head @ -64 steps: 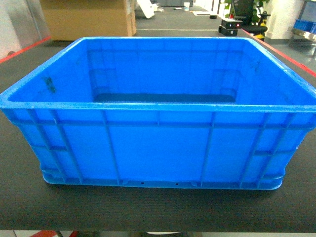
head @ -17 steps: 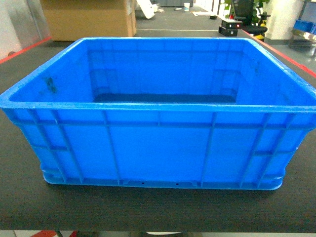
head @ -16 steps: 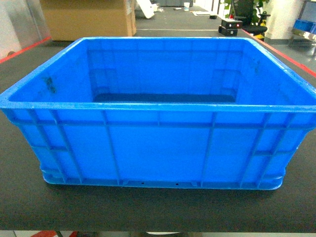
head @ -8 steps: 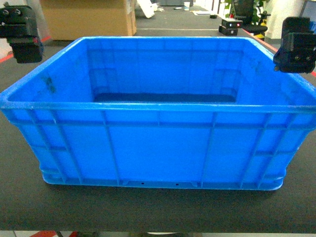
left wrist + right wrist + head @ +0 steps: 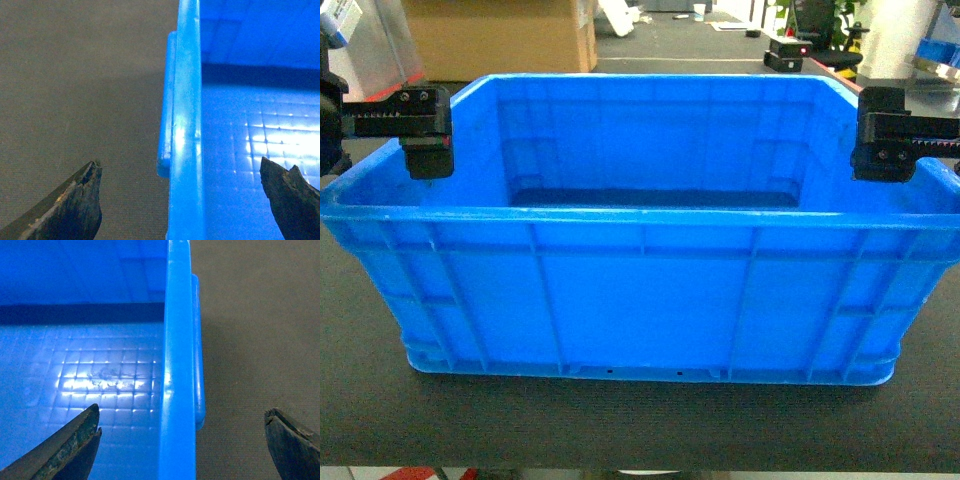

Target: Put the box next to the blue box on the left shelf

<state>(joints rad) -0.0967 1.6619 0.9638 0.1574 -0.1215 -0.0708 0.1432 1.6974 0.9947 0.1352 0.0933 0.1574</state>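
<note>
Both grippers are open: our left gripper (image 5: 182, 200) straddles the left rim of the blue crate (image 5: 645, 290), our right gripper (image 5: 182, 445) the right rim, one finger inside, one outside, apparently so we can clamp both walls. Filling mid-frame, the crate sits on the dark table (image 5: 620, 430).

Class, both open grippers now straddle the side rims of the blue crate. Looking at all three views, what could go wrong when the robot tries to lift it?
1. The left gripper and right gripper would each pinch only the thin rim of the crate, so it could slip.
2. Uneven closing or lifting might tilt the wide crate.
3. The cardboard box stands close behind; a swing could hit it.
</note>
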